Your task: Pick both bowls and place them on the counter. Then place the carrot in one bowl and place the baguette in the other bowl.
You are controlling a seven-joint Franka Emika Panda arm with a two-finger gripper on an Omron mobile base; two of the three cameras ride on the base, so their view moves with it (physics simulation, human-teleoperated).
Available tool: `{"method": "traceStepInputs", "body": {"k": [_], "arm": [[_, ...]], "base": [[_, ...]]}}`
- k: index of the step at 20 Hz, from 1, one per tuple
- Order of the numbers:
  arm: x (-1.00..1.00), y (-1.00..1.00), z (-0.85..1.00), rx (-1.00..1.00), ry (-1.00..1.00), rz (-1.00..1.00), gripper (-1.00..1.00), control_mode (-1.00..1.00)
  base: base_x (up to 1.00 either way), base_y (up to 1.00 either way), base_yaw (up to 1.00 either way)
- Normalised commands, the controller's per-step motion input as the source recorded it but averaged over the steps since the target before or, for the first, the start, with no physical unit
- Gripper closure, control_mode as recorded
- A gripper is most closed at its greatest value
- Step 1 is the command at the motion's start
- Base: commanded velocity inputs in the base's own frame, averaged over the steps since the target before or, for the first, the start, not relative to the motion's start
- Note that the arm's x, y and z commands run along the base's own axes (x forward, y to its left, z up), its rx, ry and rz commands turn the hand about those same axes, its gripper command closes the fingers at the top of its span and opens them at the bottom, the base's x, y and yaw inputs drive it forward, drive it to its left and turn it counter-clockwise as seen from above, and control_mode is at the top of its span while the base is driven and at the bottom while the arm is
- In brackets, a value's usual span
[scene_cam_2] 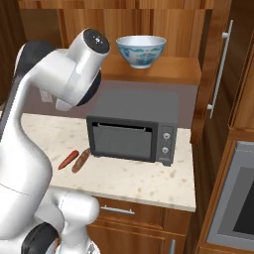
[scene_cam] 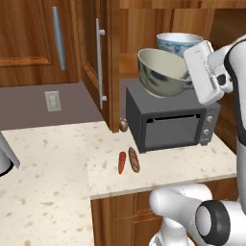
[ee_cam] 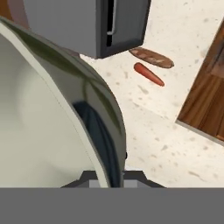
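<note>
Grey-green bowl (scene_cam: 161, 72), cream inside: held tilted in air above microwave (scene_cam: 170, 120), rim pinched in closed gripper (ee_cam: 109, 175). Blue-patterned bowl (scene_cam_2: 141, 50): upright on wooden shelf (scene_cam_2: 163, 72) above microwave. Carrot (scene_cam: 122, 162) and baguette (scene_cam: 134, 159): side by side, just apart, on speckled counter (scene_cam: 48, 192), front-left of microwave.

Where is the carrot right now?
The carrot lies on the counter in front of the microwave, right beside the baguette, on its left in the left base view.
</note>
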Motion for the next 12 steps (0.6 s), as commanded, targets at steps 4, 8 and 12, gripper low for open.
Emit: {"method": "traceStepInputs", "body": {"k": [4, 8, 12], "arm": [[-0.58, -0.27, -0.35, -0.07, 0.0, -0.03, 1.0, -1.0], [-0.46, -0.27, -0.45, -0.09, 0.04, -0.08, 1.0, -1.0], [-0.22, -0.27, -0.55, -0.08, 0.12, -0.07, 1.0, -1.0]], "base": [[0.0, 0.0, 0.0], [0.0, 0.0, 0.0], [0.0, 0.0, 0.0]]}}
